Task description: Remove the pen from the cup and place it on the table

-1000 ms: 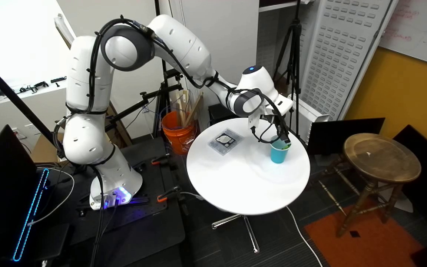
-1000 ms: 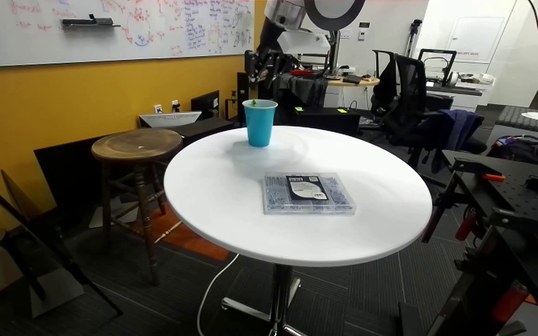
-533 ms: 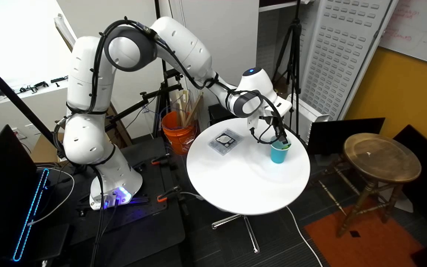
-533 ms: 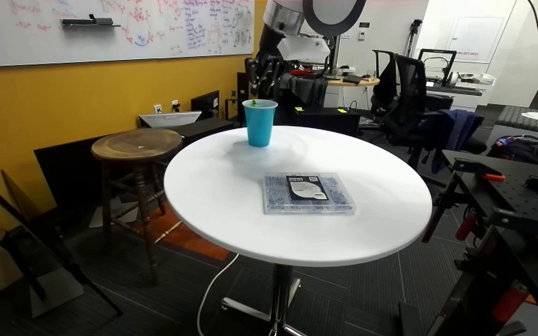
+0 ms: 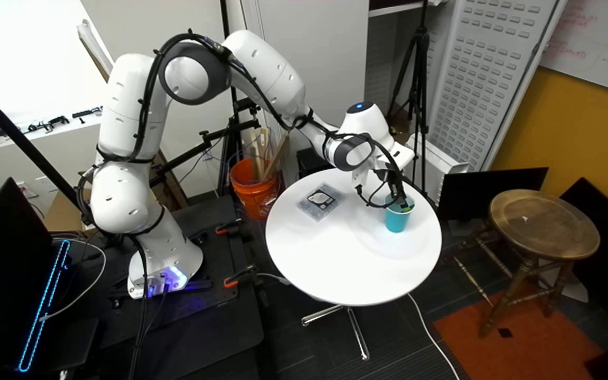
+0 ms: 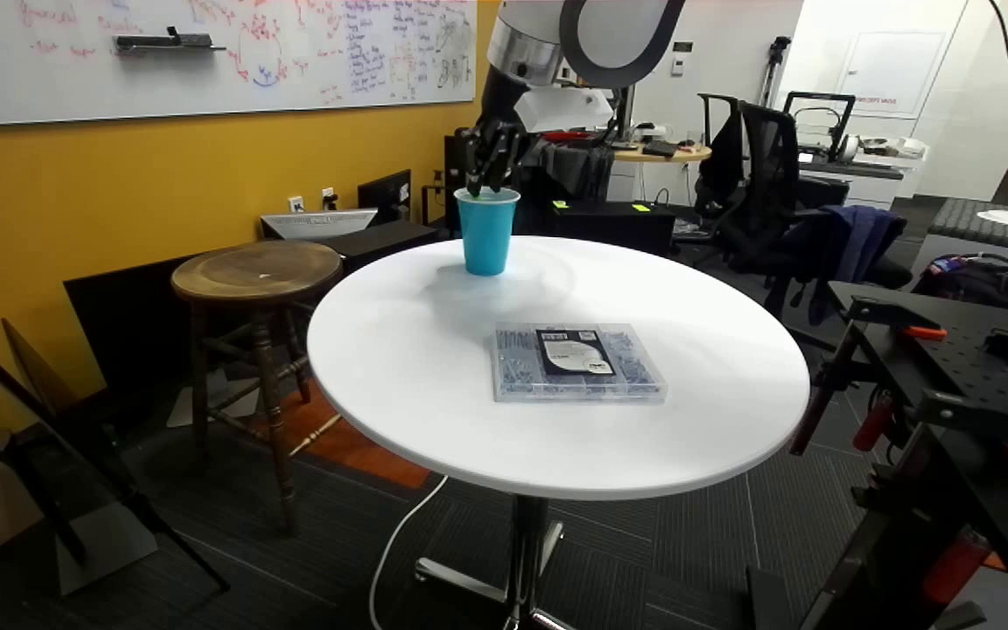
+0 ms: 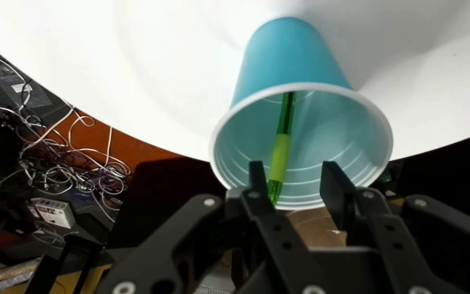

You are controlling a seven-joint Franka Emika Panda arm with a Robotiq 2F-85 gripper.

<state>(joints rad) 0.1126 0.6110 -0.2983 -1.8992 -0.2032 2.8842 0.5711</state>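
The light blue cup [image 7: 292, 57] stands upright on the round white table [image 7: 169, 61], and shows in both exterior views [image 5: 396, 222] [image 6: 486, 233]. The green pen [image 7: 280, 153] leans inside it, its upper end near the rim. My gripper [image 7: 294, 169] is open at the cup's mouth in the wrist view, tips over the opening. The pen lies between the fingers, close to the left one, which partly covers its upper end. The gripper is above the cup in both exterior views [image 5: 401, 202] [image 6: 486, 182]. The pen is hidden in an exterior view.
A clear plastic box of small parts [image 5: 321, 201] lies on the table, apart from the cup; it also shows in an exterior view [image 6: 578, 363]. A wooden stool [image 5: 544, 224] and an orange bucket [image 5: 254, 190] stand beside the table.
My gripper has come down toward the cup, its tips now at the rim. The pen tip seen above the rim in an exterior view is now covered. The cup has not moved.
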